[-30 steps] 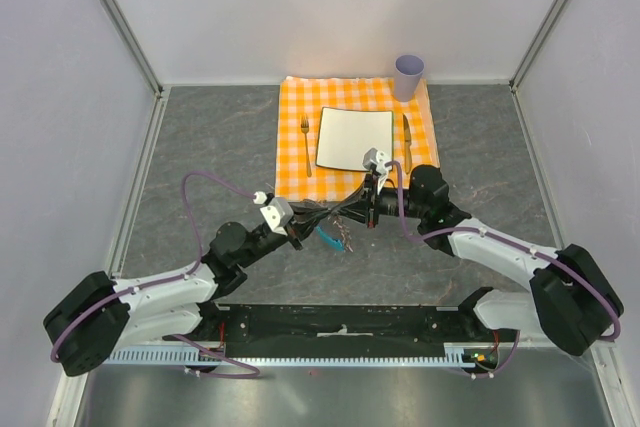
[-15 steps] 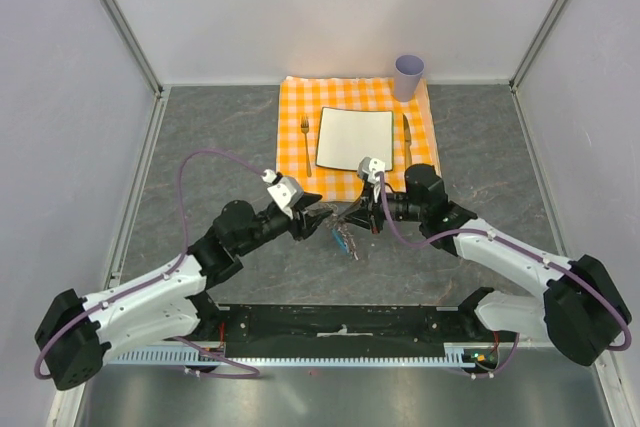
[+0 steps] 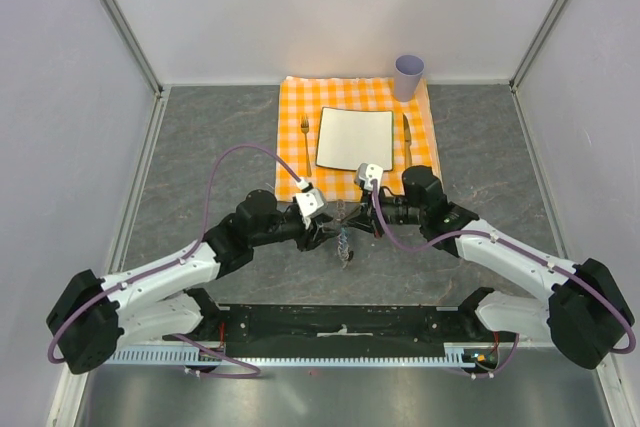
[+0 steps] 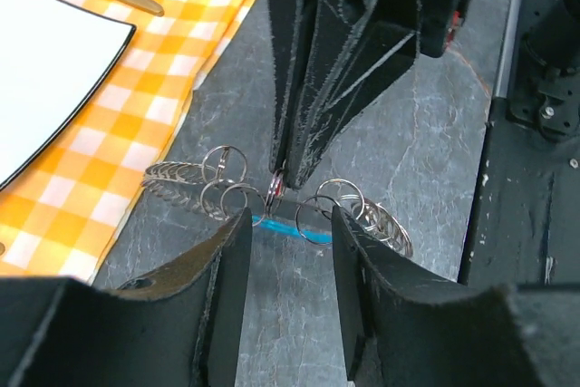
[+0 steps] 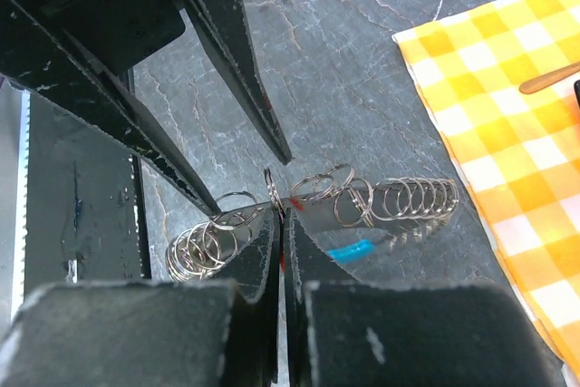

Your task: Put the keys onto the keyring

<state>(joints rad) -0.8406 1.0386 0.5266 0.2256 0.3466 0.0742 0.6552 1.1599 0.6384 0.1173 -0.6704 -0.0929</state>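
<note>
Key (image 5: pixel 291 214): not made out; a silvery wire ring is pinched at the tips of the right gripper (image 5: pixel 282 220). Blade not discernible.

Keyring (image 4: pixel 227 195): chain of silvery wire rings w/ a blue tab (image 4: pixel 294 225) under its ctr. It sits over the grey table (image 3: pixel 200 147), btwn the two grippers, just on the near side of the placemat (image 3: pixel 295 137). In the left wrist view the rings spread to both sides of the right gripper's tips. The ring chain hangs clear of the table.

Right gripper: fingers pressed together on a silvery wire ring, tips right among the centre rings.

Left gripper (image 4: pixel 290 217): fingers spread, nothing clamped. Blue tab and centre rings show in the gap btwn its fingertips (image 4: pixel 237 233). It faces the right gripper tip to tip.

Surroundings (top view): orange-check placemat at the far side, carrying a white square plate (image 3: pixel 355 137), fork (image 3: pixel 306 144) to the plate's left, knife (image 3: pixel 407 137) to its right, and a pale purple cup (image 3: pixel 409 76) at the far right corner.
</note>
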